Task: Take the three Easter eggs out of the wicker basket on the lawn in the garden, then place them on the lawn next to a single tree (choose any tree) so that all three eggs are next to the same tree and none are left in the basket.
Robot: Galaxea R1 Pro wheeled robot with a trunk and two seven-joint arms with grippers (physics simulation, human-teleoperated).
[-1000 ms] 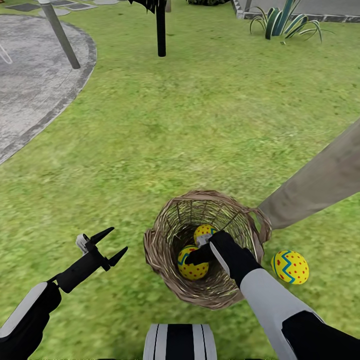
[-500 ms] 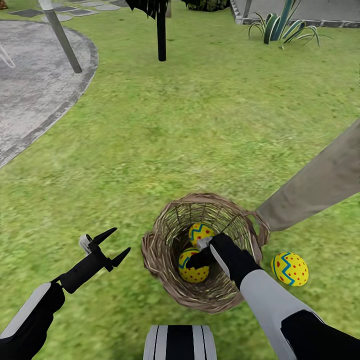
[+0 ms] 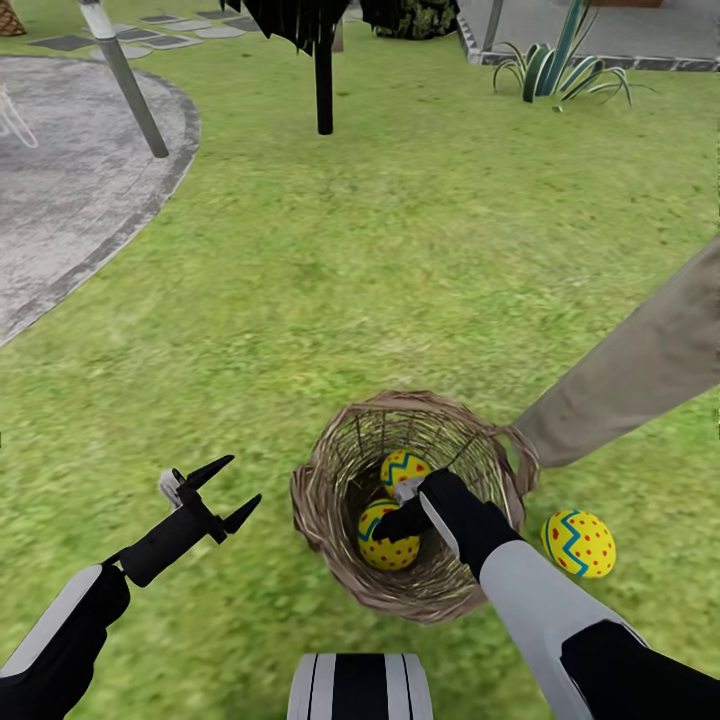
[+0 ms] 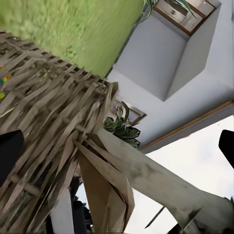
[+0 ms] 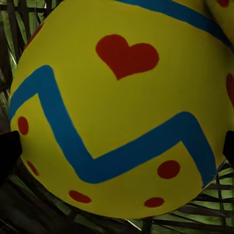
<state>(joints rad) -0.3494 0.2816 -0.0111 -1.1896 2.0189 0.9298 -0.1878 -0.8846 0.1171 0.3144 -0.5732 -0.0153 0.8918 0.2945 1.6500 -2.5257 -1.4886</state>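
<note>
right gripper [image 3: 400, 505] inside wicker basket [image 3: 330, 470], jaws wide around an egg [image 5: 117, 107]

Grey paved patio [image 3: 70, 190] far left with a leaning grey pole [image 3: 125, 80], thin black trunk [image 3: 323, 80] ahead, spiky green plant [image 3: 560, 60] by kerb.

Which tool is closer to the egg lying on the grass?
Right. The right tool is inside the wicker basket beside that egg; the left tool hovers beyond the basket's left side.
</note>
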